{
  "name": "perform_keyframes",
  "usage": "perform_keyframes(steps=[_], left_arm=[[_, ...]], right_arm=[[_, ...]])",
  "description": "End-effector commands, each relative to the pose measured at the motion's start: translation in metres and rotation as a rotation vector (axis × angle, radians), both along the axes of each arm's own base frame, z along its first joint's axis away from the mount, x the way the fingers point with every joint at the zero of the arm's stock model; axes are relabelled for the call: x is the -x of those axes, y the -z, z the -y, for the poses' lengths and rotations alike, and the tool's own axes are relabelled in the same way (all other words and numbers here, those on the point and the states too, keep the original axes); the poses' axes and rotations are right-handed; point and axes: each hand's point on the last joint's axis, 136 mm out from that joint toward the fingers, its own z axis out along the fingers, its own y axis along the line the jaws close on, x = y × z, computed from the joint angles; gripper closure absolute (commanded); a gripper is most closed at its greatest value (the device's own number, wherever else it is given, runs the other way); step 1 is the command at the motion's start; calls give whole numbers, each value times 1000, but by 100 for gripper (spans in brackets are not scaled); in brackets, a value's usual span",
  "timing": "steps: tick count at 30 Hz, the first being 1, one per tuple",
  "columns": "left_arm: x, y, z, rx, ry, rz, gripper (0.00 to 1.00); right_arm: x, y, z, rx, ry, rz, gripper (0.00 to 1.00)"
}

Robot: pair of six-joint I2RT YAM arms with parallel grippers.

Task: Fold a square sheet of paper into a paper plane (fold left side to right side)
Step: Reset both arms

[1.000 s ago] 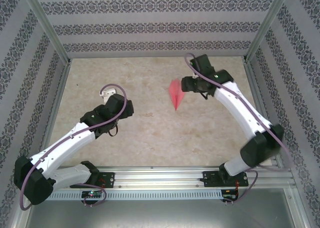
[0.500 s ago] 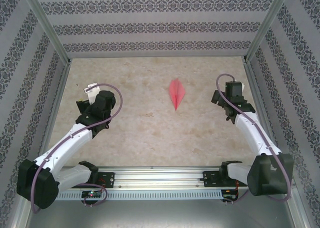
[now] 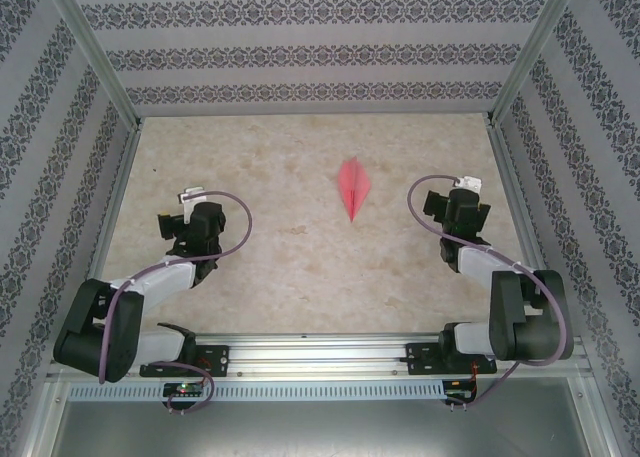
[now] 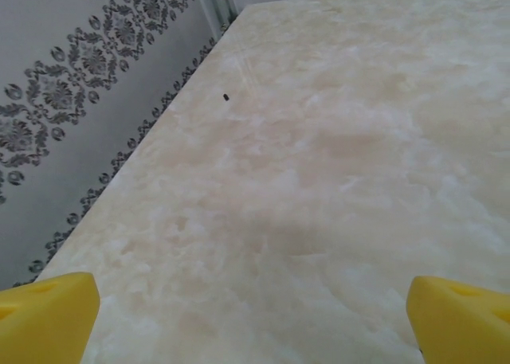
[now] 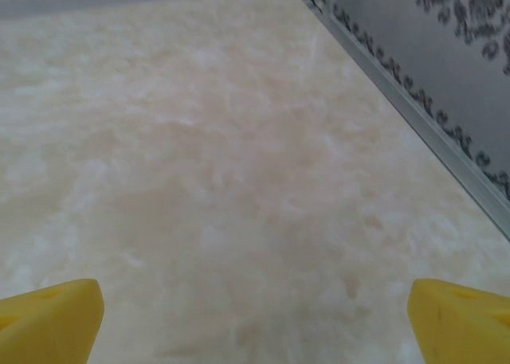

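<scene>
Paper plane (image 3: pixel 353 187): flat on the table (image 3: pixel 250 267), between the two pincers and well apart from each.
Left pincer (image 4: pixel 253 320): spread wide, nothing in it.
Right pincer (image 5: pixel 255 320): likewise wide and empty.
Handling: probably featherlight, limp, quick to slide, easily crushed.
Hold: I'd pinch the layered centre fold, gently.

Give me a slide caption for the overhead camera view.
Pink paper plane lies on the beige table between the left gripper and right gripper, both well clear of it.
</scene>
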Motion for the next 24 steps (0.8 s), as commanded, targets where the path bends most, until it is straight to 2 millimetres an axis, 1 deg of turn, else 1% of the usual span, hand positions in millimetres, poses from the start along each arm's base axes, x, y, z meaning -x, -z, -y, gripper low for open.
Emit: perform_keyframes(steps=[1,3,5,11,12,14,15,17,18,19,20,21,22,24], left_arm=[[-19,-18,9,44,90,118,0],[-22,-20,12,49,125,142,0],[-24,-21,17,58,172,162,0],[-34,-25,22,77,253,232,0],[-35,-23,21,75,258,240,0],[-36,-13,18,83,254,261,0],[-39,-13,20,82,274,277,0],[-42,-5,29,88,327,234,0],[-44,0,28,91,325,227,0],[-49,4,25,85,306,230,0],[-56,6,28,92,316,196,0],[-57,10,27,125,328,152,0],[-59,9,23,142,335,182,0],[-58,11,23,147,333,162,0]], right_arm=[[-22,-32,-15,30,-107,190,2],[-24,-22,-18,29,-125,206,2],[-23,-17,-24,32,-164,231,2],[-23,-17,-22,21,-159,233,2],[-23,-17,-22,19,-161,233,2],[-22,-17,-22,17,-161,238,2],[-22,-17,-22,16,-161,238,2],[-23,-17,-21,16,-156,235,2],[-23,-17,-21,16,-156,235,2],[-23,-17,-20,16,-154,235,2],[-23,-17,-21,16,-155,233,2],[-23,-17,-20,17,-155,234,2],[-23,-17,-21,17,-156,233,2],[-23,-17,-20,18,-153,233,2]])
